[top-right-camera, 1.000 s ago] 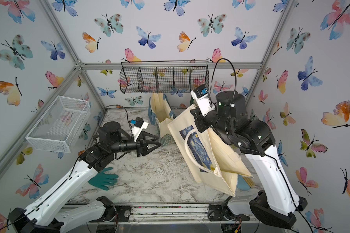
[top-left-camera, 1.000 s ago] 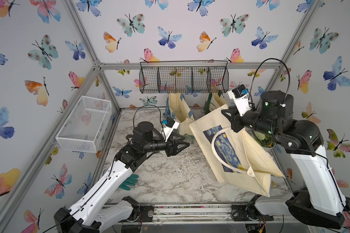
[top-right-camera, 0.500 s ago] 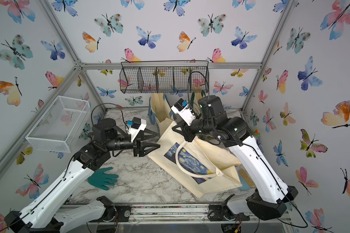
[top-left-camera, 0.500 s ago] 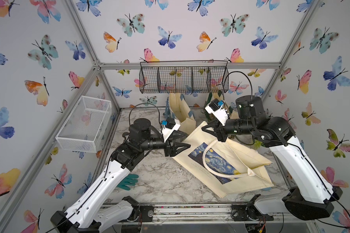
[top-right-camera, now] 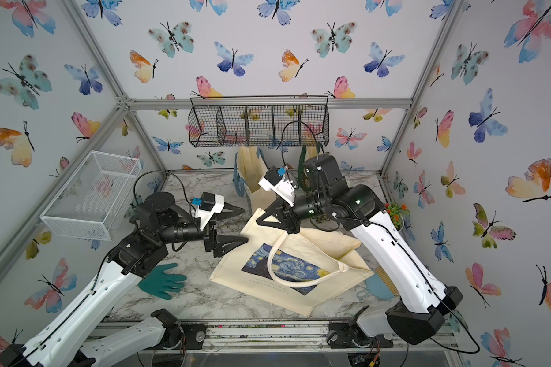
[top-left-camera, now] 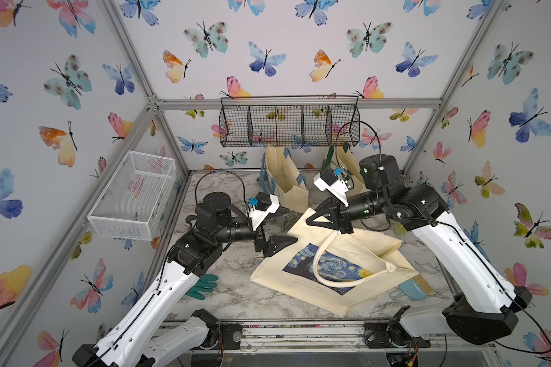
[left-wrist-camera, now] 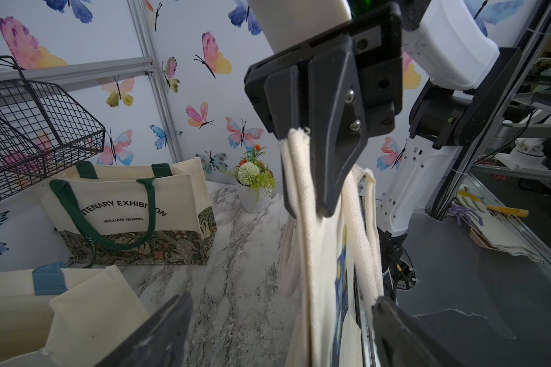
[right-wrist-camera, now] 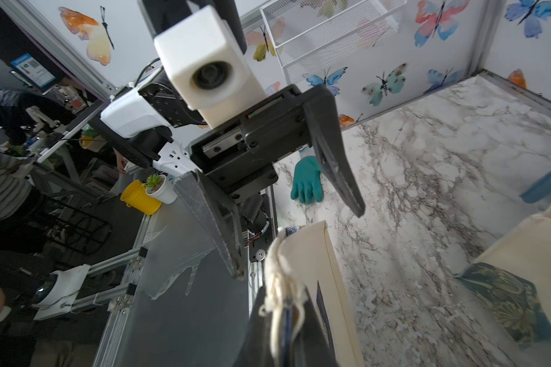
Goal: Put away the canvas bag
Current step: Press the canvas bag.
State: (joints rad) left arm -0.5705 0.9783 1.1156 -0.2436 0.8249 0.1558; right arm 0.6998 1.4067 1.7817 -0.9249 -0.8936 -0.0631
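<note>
The cream canvas bag (top-left-camera: 372,251) (top-right-camera: 328,244) with a blue starry print hangs slanted above the marble table, held by one top corner. My right gripper (top-left-camera: 311,219) (top-right-camera: 259,220) is shut on that corner, and the cloth shows bunched between its fingers in the right wrist view (right-wrist-camera: 285,321). My left gripper (top-left-camera: 290,224) (top-right-camera: 245,224) faces it from the left, open wide. In the left wrist view the bag's edge and a handle (left-wrist-camera: 360,228) hang in the gap of the left gripper (left-wrist-camera: 282,298), touching neither finger.
Two other totes stand at the back: a blue-handled one (top-left-camera: 287,187) and a green-handled one (left-wrist-camera: 124,206). A black wire basket (top-left-camera: 288,127) hangs above them, a white wire basket (top-left-camera: 134,197) on the left wall. A teal glove (top-left-camera: 201,286), a flower pot (left-wrist-camera: 255,187) and a brush (top-left-camera: 414,286) lie around.
My right arm swung down and left with the bag, which still hangs from the gripper. My left gripper opened wider beside the lifted corner.
</note>
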